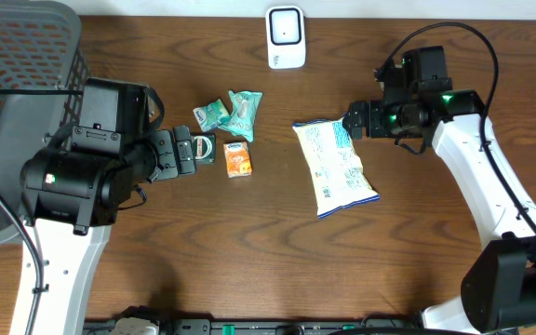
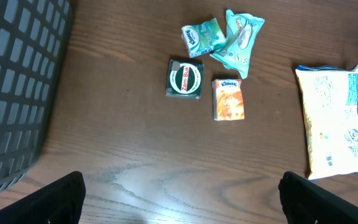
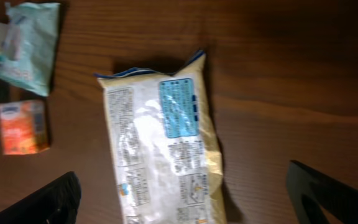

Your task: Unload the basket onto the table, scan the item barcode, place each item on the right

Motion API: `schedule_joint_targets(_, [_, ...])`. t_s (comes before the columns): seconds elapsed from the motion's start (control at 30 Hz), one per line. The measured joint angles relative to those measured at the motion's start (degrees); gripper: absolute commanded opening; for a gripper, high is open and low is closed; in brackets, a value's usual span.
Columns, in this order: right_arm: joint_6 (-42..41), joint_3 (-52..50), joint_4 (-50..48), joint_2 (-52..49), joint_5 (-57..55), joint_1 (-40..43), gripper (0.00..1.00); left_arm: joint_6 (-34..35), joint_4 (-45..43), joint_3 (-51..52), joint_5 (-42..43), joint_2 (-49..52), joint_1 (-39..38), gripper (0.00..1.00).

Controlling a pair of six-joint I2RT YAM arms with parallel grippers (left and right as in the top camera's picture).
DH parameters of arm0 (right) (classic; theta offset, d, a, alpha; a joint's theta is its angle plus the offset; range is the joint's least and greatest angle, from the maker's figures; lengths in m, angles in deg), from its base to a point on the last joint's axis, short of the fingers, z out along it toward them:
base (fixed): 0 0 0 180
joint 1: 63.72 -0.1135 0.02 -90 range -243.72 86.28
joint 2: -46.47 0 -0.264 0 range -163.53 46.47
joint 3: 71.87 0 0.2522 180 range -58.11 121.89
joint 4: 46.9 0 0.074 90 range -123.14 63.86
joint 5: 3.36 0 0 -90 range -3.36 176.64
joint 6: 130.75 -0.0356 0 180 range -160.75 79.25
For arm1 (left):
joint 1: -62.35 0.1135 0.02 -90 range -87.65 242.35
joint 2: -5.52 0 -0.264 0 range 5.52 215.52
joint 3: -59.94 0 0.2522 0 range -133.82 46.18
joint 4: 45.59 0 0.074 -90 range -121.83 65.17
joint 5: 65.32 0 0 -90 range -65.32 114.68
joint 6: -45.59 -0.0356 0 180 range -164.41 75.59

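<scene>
One basket (image 1: pixel 26 46), snack bag (image 1: pixel 335 167) outside

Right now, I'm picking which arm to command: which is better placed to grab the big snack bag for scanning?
Right. The right gripper hangs open at the top corner of the snack bag. The left gripper, also open, sits by the green tin, beyond the small packs.

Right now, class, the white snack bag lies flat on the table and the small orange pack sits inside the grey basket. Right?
No. The orange pack lies on the table, outside the basket, as the left wrist view shows. The snack bag does lie flat.
</scene>
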Motion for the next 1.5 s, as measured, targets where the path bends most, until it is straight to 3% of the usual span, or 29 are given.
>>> schedule_joint_targets(0.4, [3.08,-1.57,-3.85,-1.38,-0.44,1.27,0.99,0.0,0.0,0.0,0.0,0.0,0.0,0.98])
schedule_joint_targets(0.83, [3.96,-2.25,-7.91,-18.34,9.68,1.36,0.99,0.0,0.0,0.0,0.0,0.0,0.0,0.98])
schedule_joint_targets(1.03, [4.31,-1.95,-10.27,-20.0,15.04,1.36,0.98,0.0,0.0,0.0,0.0,0.0,0.0,0.98])
schedule_joint_targets(1.1, [4.63,-1.49,-10.86,-20.72,16.44,1.11,0.86,0.0,0.0,0.0,0.0,0.0,0.0,0.98])
schedule_joint_targets(1.13, [4.92,-1.31,-11.1,-21.07,16.79,0.96,0.66,0.0,0.0,0.0,0.0,0.0,0.0,0.98])
schedule_joint_targets(1.2, [5.01,-1.01,-11.41,-22.05,17.44,0.46,0.07,0.0,0.0,0.0,0.0,0.0,0.0,0.98])
schedule_joint_targets(1.23, [5.03,-0.98,-11.52,-22.67,17.77,0.24,0.01,0.0,0.0,0.0,0.0,0.0,0.0,0.98])
schedule_joint_targets(1.5, [4.28,-1.18,-11.17,-24.39,22.75,-0.98,0.01,0.0,0.0,0.0,0.0,0.0,0.0,0.98])
